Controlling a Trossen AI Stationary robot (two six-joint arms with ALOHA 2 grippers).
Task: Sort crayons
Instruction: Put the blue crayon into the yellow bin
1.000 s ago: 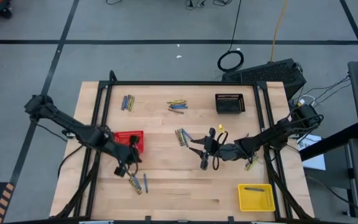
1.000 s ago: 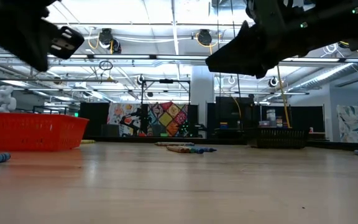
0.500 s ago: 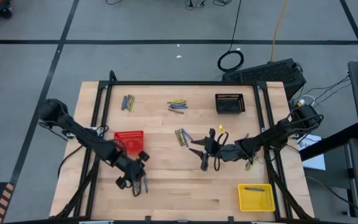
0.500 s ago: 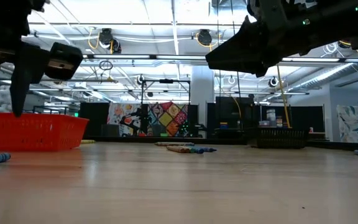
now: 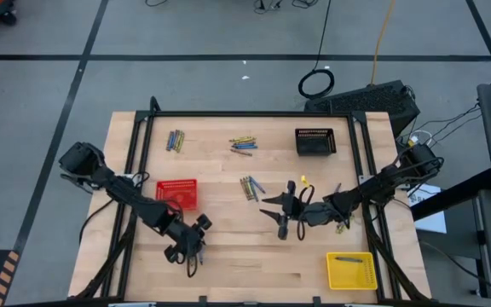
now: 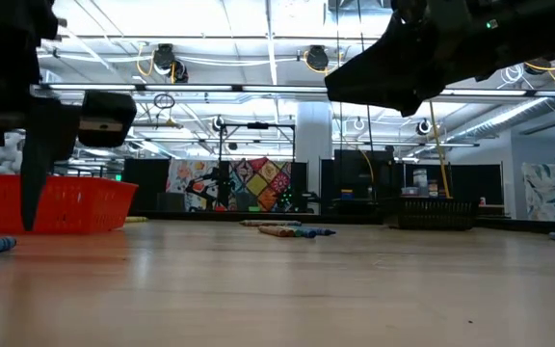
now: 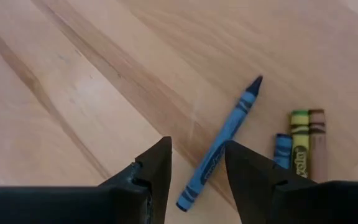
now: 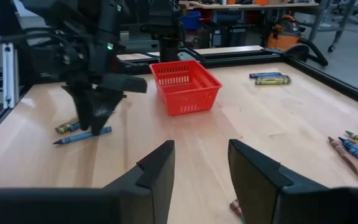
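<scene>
From above, the left claw (image 5: 187, 249) is hanging over the loose crayons at the near-left of the pale wooden tabletop (image 5: 245, 264), just in front of the red mesh basket (image 5: 177, 192). The right claw (image 5: 285, 223) is waiting mid-table near another little bunch of crayons (image 5: 250, 186). More bunches are sitting at the far side, and the black mesh basket (image 5: 315, 141) and yellow mesh basket (image 5: 349, 269) are well apart from all this.

The low view isn't adding much, just dark arm shapes overhead.

In the left wrist view, the fingers (image 7: 157, 171) are standing apart, released, straddling one end of a blue paper-wrapped crayon (image 7: 222, 142); nothing's being held. A short blue, a yellow-green and a brown crayon are lying just beside it.

The right wrist view is showing its claw spread and empty too.

Looks like the pick step: next it probably needs to drop down, squeeze on the blue one without catching its neighbours, then carry it to a basket.
</scene>
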